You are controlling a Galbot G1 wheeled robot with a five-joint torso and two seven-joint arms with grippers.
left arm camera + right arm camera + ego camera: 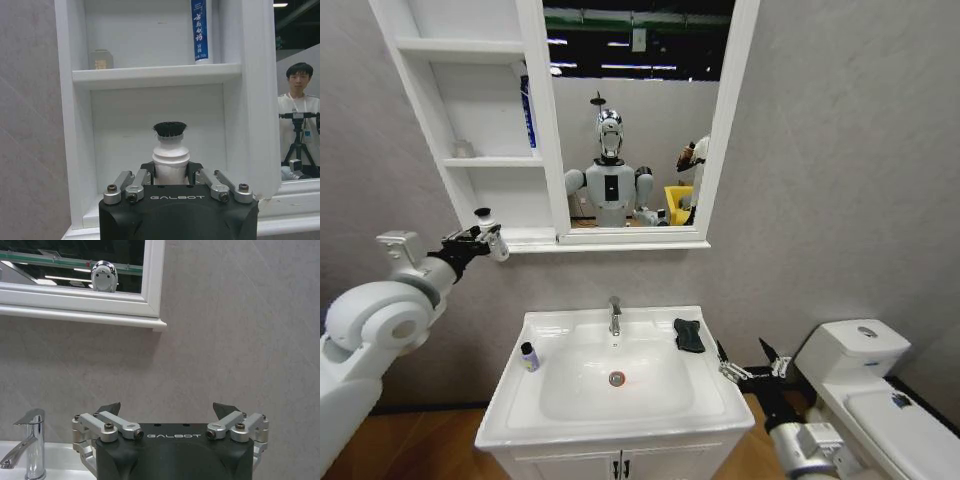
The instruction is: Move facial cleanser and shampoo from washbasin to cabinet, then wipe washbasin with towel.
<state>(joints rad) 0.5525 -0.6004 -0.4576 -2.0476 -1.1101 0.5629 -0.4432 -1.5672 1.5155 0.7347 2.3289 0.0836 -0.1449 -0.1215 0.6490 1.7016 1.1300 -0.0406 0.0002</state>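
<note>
Nearest to us, in the left wrist view, our left end effector (pixel 171 180) is pinching a white bottle with a black cap (pixel 170 155), its fingers pressed against the bottle's sides and the bottle standing upright between them; we are holding it in front of the lowest compartment of the cabinet (pixel 150 75), close to the opening but not yet inside it; from the head view our left end effector (pixel 480 238) is reaching up and forward at the cabinet's lower left corner, level with the bottom shelf of the cabinet (pixel 485 160); on the middle shelf a blue-labelled tube (pixel 199 30) is standing upright against the right wall, and a small pale jar (pixel 100 59) is sitting near the left wall; our right end effector (pixel 752 365) is hovering low beside the right edge of the washbasin (pixel 620 425), its fingers spread wide and empty; the right wrist view is showing those spread fingers (pixel 112 410) facing the grey wall, with the chrome faucet (pixel 31 442) off to one side; on the washbasin rim the towel (pixel 689 335) is lying at the back right, well to the right of the faucet (pixel 615 315); a small dark-capped bottle (pixel 529 356) is standing on the left rim; the drain (pixel 617 378) is sitting in the middle of the bowl.
</note>
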